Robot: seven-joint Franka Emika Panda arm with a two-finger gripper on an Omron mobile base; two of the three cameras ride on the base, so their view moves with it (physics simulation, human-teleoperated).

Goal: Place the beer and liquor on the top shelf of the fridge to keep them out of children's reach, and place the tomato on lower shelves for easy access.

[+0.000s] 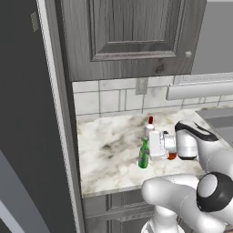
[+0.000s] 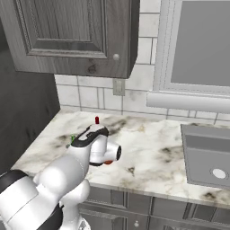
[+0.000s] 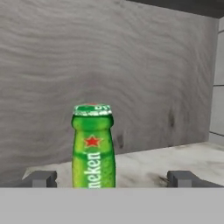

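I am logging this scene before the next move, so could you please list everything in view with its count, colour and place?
Slim green glass beer bottle: one, green, upright on the counter, between the open jaws in the hand view.
Whitish red-capped liquor bottle: one, white and red, behind the beer.
Small round tomato: one, red-orange, mostly hidden behind the wrist.
Marble counter: one, white with grey veins.
Grey wooden wall cabinet: one, above the counter.
Tall dark-grey fridge: one, left of the counter.
Grey sink: one, right end of the counter.
White arm's gripper: one, open, level with the beer.
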